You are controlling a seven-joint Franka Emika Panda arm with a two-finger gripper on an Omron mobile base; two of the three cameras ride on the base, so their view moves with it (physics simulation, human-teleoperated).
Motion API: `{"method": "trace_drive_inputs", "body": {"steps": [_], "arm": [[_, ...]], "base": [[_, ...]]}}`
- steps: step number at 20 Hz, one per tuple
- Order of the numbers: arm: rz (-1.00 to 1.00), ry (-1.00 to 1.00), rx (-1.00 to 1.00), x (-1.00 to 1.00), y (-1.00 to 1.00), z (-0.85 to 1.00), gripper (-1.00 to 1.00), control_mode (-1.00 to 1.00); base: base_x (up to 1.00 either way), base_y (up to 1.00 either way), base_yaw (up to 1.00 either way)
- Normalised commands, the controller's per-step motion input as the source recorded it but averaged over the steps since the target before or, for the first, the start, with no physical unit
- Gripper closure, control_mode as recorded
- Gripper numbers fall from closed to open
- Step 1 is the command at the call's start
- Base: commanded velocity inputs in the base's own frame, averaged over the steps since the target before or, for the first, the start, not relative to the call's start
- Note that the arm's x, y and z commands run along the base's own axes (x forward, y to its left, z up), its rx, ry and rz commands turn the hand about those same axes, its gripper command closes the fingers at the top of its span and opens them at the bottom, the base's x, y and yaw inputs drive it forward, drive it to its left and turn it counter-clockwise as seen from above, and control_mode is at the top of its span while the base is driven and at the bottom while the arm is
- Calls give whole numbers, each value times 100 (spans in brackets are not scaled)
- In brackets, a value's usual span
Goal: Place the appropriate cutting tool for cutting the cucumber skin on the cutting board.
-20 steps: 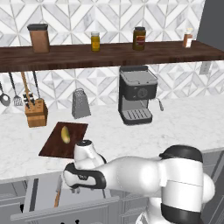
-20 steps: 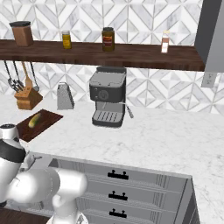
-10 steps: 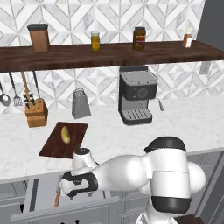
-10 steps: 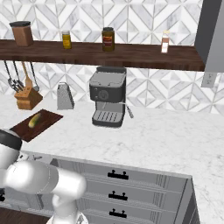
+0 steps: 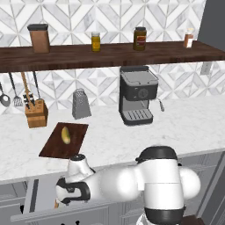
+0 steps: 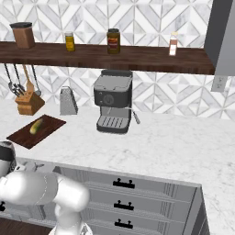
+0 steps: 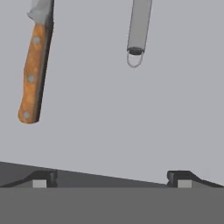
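Note:
In the hand view the cutting tool [image 7: 139, 26], a slim grey metal handle with a wire ring at its end, lies on the grey drawer floor at the top, right of centre; its head runs off the top edge. My gripper [image 7: 111, 179] is open above the drawer floor, with nothing between its fingertips [image 7: 41, 179], and stands apart from the cutting tool. On the counter lies the dark brown cutting board [image 5: 52, 147] [image 6: 23, 135], with the yellow-green cucumber [image 5: 65, 135] [image 6: 36, 126] on it. My arm [image 5: 118, 180] reaches down and left, in front of the counter edge.
A knife with an orange-brown handle [image 7: 33, 74] lies left of the cutting tool. The open drawer [image 5: 33, 197] sits below the counter edge. Behind the board stand a tan knife block [image 5: 36, 113], a metal grater [image 5: 81, 104] and a coffee machine [image 5: 138, 101].
My arm has swung left and the hand has dropped lower, down toward the open drawer. The jaws have stayed open. Nothing on the counter has moved.

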Motion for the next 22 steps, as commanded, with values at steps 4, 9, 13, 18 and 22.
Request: {"method": "trace_drive_inputs", "body": {"steps": [4, 9, 13, 18, 22], "arm": [[0, 0, 0, -26, 21, -22, -100, -100], [0, 0, 0, -32, 5, -16, -100, -100], [1, 0, 3, -74, 16, -3, -100, -100], [0, 0, 7, -96, 17, -7, -100, -100], [0, 0, 5, -97, 18, -18, -100, -100]], "base": [[0, 0, 0], [0, 0, 0], [0, 0, 0], [0, 0, 0], [0, 0, 0]]}}
